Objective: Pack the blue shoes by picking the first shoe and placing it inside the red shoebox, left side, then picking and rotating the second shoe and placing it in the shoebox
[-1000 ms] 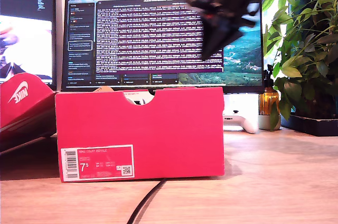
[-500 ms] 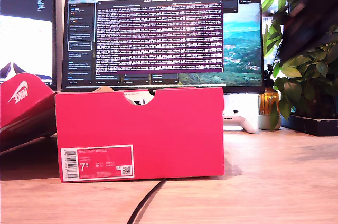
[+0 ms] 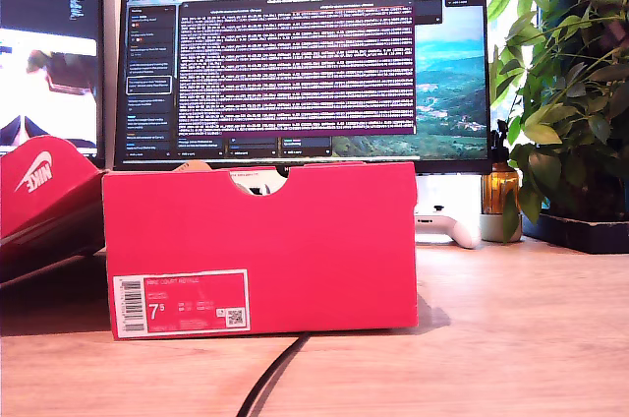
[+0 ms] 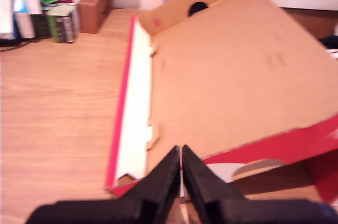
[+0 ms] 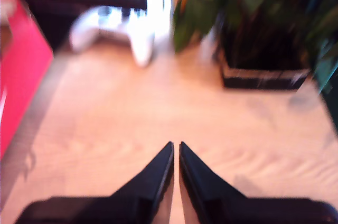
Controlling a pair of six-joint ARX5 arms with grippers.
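The red shoebox (image 3: 295, 240) stands mid-table in the exterior view, its white "7.5" label (image 3: 182, 304) facing the camera. Something white shows through its half-round notch (image 3: 260, 179). The lid (image 3: 44, 191) with the white swoosh leans at the exterior view's left. The blue shoes are out of view. My first gripper (image 4: 181, 152) is shut on nothing, over the lid's brown inner side (image 4: 227, 71). My second gripper (image 5: 176, 147) is shut and empty above bare wood, with the shoebox (image 5: 18, 76) off to one side. Neither arm shows in the exterior view.
Two monitors (image 3: 295, 63) stand behind the box. A white controller (image 3: 447, 225), an amber bottle (image 3: 499, 191) and a potted plant (image 3: 565, 92) sit at the exterior view's right. A black cable (image 3: 275, 368) runs forward from under the box. A small brown box (image 4: 95, 7) lies beyond the lid.
A blurred arm that crossed in front of the monitor swept toward the exterior view's right and has left that view. The shoebox and lid have not moved.
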